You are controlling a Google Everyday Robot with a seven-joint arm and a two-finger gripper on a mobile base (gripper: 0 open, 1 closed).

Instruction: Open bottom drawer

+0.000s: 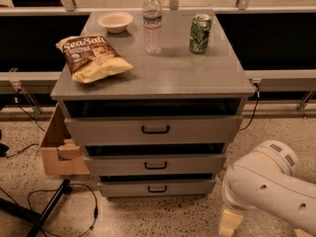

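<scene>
bottom drawer (157, 187) lowest of three, tool (230, 223) low at its right

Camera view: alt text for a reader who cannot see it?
A grey three-drawer cabinet, with the robot's gripper low at the lower right, apart from the bottom drawer it is to open. On top sit a chip bag, a bowl, a water bottle and a green can; a cardboard box stands at the cabinet's left.
</scene>
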